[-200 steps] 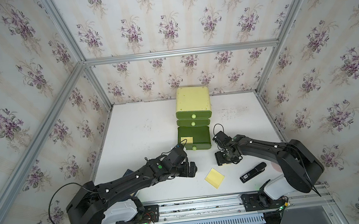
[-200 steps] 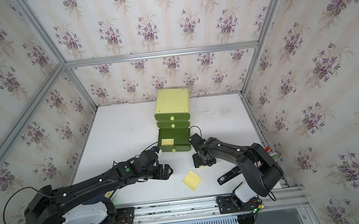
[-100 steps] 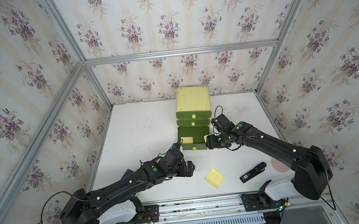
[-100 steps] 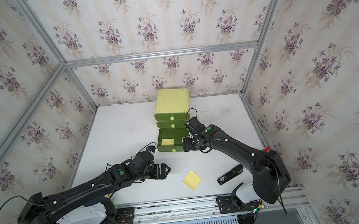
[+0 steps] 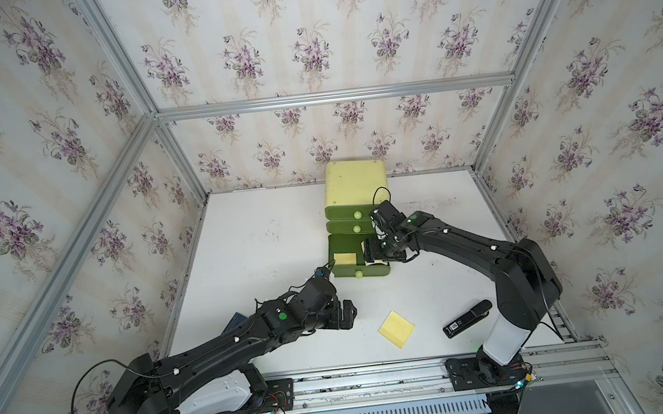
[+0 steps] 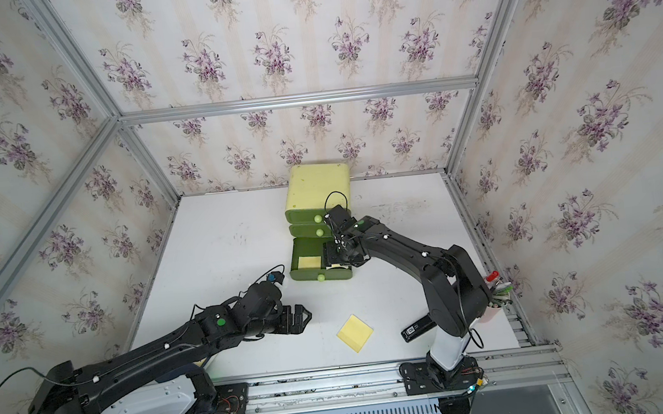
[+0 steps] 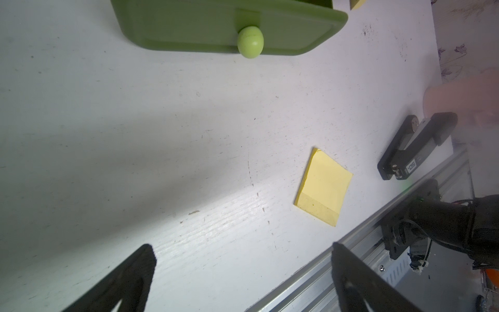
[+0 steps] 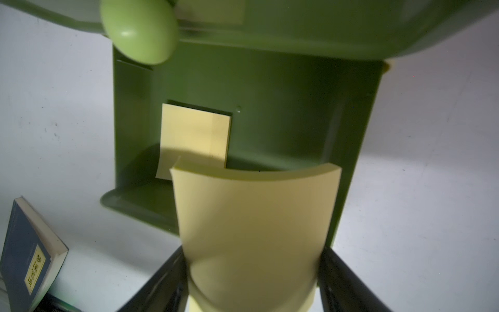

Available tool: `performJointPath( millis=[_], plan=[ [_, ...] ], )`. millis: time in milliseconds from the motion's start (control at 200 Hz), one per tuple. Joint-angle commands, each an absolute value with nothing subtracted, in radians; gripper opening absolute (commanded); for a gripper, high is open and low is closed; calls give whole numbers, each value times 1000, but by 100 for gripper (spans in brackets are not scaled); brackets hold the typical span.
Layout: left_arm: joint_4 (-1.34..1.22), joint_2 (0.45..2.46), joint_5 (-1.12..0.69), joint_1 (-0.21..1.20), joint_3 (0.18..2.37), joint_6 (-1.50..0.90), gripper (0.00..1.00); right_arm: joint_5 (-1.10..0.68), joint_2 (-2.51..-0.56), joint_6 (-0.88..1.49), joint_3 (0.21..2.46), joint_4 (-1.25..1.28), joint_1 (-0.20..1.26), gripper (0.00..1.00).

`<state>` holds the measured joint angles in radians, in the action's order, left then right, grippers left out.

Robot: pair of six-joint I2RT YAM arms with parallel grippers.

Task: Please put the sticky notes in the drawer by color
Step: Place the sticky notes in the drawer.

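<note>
- Now the right gripper (image 8: pixel 252 270) squeezes a yellow sticky note (image 8: pixel 253 216) by its edges, bowed, over the right part of the pulled-out bottom drawer (image 5: pixel 345 243). Let go there, it may spring, catch the drawer's right wall and slip onto the table (image 5: pixel 266 239).
- A second yellow note (image 5: pixel 345 258) lies flat at the drawer's left. A drop could land askew across it, which is harmless for colour.
- The left gripper (image 7: pixel 241 245), spread wide and empty, hangs over the table left of the loose yellow note (image 5: pixel 396 328) near the table's near edge. So thin a pad may skid away when the jaws close.
</note>
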<state>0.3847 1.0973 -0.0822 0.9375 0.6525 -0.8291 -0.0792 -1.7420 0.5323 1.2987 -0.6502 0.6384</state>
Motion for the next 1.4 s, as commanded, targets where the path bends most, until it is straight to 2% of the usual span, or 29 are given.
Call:
performJointPath(
  millis=[0, 185, 510, 854, 1119, 1254, 1394],
  plan=[
    [387, 1107, -87, 938, 661, -828, 100, -39, -1761, 564, 1301, -623, 638, 75],
    [379, 1111, -94, 939, 661, -830, 100, -18, -1786, 568, 1312, -616, 638, 76],
    [383, 1115, -92, 939, 667, -825, 100, -30, -1784, 573, 1294, -601, 641, 86],
    [387, 1123, -95, 940, 674, -823, 100, -69, -1758, 555, 1304, -606, 647, 89],
    [385, 1087, -127, 941, 635, -839, 100, -84, -1499, 471, 1146, -687, 686, 88],
    [350, 1059, -188, 940, 603, -863, 100, -105, -1328, 423, 962, -750, 726, 88],
    [358, 1065, -208, 940, 611, -879, 100, -217, -1109, 522, 750, -712, 741, 86]
  ],
)
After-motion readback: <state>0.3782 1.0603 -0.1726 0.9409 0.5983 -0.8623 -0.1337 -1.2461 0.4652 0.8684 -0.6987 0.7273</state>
